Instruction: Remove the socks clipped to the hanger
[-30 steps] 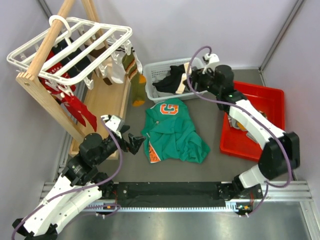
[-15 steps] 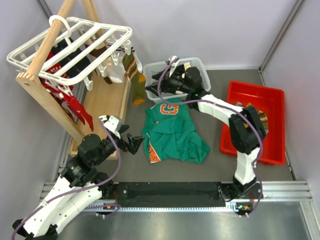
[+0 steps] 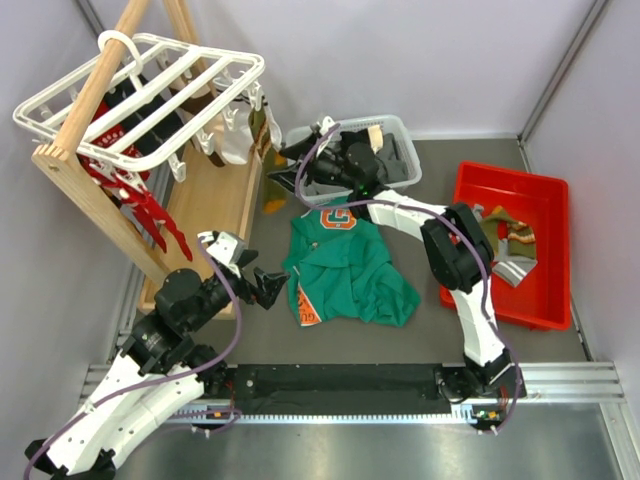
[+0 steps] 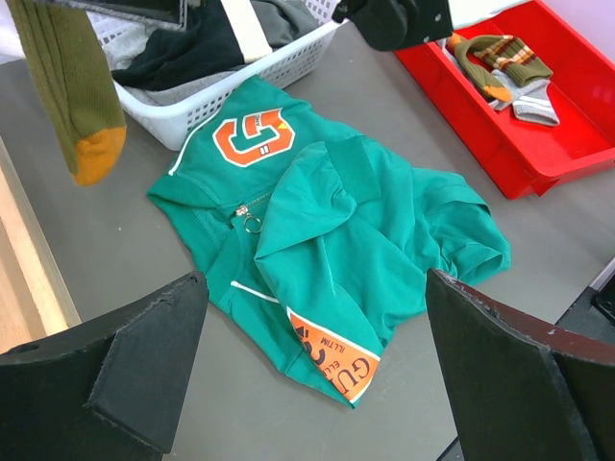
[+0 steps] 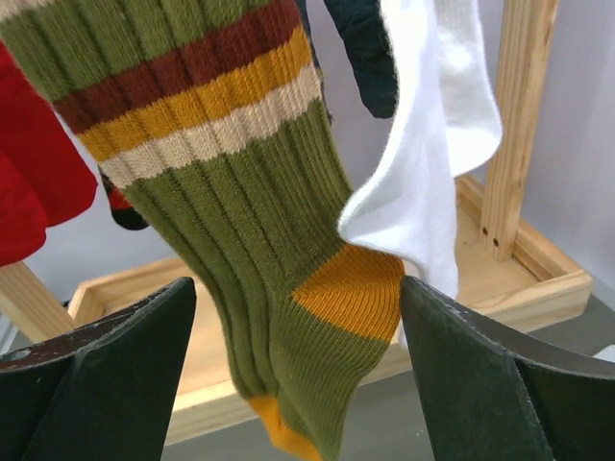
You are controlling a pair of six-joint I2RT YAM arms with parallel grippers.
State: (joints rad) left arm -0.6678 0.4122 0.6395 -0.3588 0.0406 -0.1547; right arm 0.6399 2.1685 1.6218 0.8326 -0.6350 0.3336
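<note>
Right hand: the hand point(image 5: 296, 322) is spread wide below the right edge of the hanger point(image 3: 150, 90), one finger point(image 5: 106, 375) on each side of the striped sock point(image 5: 240, 240); it pinches nothing.
Striped sock: green with brown, orange and cream bands, dangling from the hanger with its orange heel level with the fingers.
Neighbouring socks: a white sock point(image 5: 432, 144) hangs touching the striped one. A black sock point(image 5: 360, 48) and a red sock point(image 5: 38, 182) hang further in under the same hanger.
Hanger: a white slatted frame, hooked over the top of the wooden rack point(image 3: 90, 215).
Left hand: the hand point(image 4: 312, 288) is spread, holding nothing, low on the near side of the hanger and above the green shirt point(image 4: 327, 221).
Green shirt: crumpled flat on the worktop point(image 4: 115, 259), to the right of the hanger.
White basket point(image 3: 400, 130): right of the hanger, behind the shirt, with dark garments inside.
Red bin point(image 3: 545, 190): well apart from the hanger, far right, with a striped sock and a grey sock point(image 4: 500, 62) lying in it.
</note>
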